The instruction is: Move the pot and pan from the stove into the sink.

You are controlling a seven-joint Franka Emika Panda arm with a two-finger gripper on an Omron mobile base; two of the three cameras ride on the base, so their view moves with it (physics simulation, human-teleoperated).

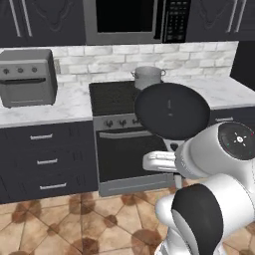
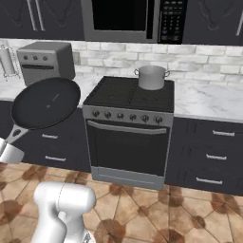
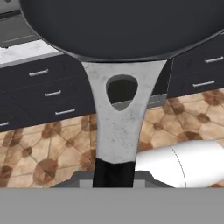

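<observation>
The round, shallow black frying pan is off the black gas cooktop with dark grates and in the air — at the centre right of the left base view, and at the middle left of the right base view, in front of the dark drawers. The end effector is closed narrowly on the dark end of the pan's silvery handle, which runs up the middle of the hand view to the pan's near rim along the top edge. The pan looks tilted, its dark interior facing the base cameras.

The shiny silver steel stockpot stands on the cooktop's rear right corner, in the upper centre of the right base view, untouched and well apart from the pan.

By my judgement the task is less than halfway: the pan is lifted but not delivered, and the pot has not been started. Left to do — carry the pan to the sink, release it there, return for the pot and do the same.
</observation>
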